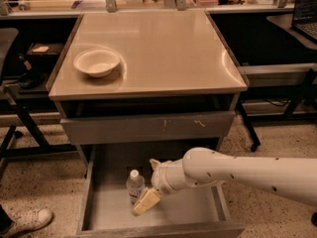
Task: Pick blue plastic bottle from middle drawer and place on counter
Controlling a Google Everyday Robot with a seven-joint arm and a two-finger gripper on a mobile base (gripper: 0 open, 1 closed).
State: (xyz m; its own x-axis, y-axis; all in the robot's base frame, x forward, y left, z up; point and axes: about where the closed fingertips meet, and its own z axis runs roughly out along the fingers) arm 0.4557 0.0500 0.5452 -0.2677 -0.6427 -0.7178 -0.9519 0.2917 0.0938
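my gripper (150, 182) hangs low inside the middle drawer (198, 209), fingers (146, 202) spread, just beside the blue plastic bottle (134, 184), which stands upright on the drawer floor. closing off-centre could tip the light bottle or squirt it sideways.

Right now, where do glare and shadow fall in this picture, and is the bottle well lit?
Camera view: soft glare on the glossy counter, strongest near its right edge; the bowl throws a small shadow rightwards; the middle drawer is dark at its back; the blue plastic bottle is dimly lit, the gripper just right of it.
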